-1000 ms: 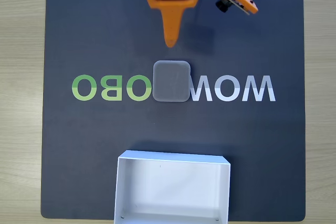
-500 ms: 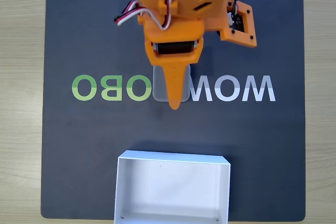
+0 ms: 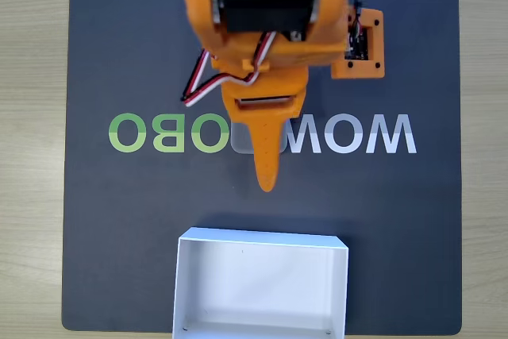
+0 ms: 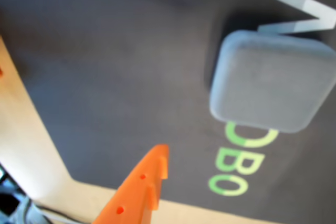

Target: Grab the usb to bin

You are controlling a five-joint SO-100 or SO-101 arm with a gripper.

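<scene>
So the small matte grey block with rounded corners, the usb (image 4: 272, 85), is lying flat on the dark mat (image 3: 143, 220), right on top of the printed lettering. In the wrist view it looks soft-edged and plain, kind of like a pebble-shaped pad, with the white letters above it and the green ones below. In the fixed view it's almost all hidden under the orange plastic arm (image 3: 266, 45); just a sliver of grey peeks out at either side of the finger, between the green and white letters.

The gripper (image 3: 267, 184) is chunky 3D-printed orange plastic with a black servo body up top and red/white/black wires looping out the left side. One long pointed orange finger (image 3: 266, 156) reaches down past the lettering toward the box. In the wrist view an orange fingertip (image 4: 152, 169) with small holes in it sits well apart from the grey block, over bare mat. Can't tell whether the jaws are apart or together, since I can pick out just one finger in each view.

The bin, a white shallow rectangular box with thin walls (image 3: 181, 283), sits at the bottom edge of the mat, white inside, nothing in it. The mat lies on a pale wood-grain counter (image 3: 32, 156).
</scene>
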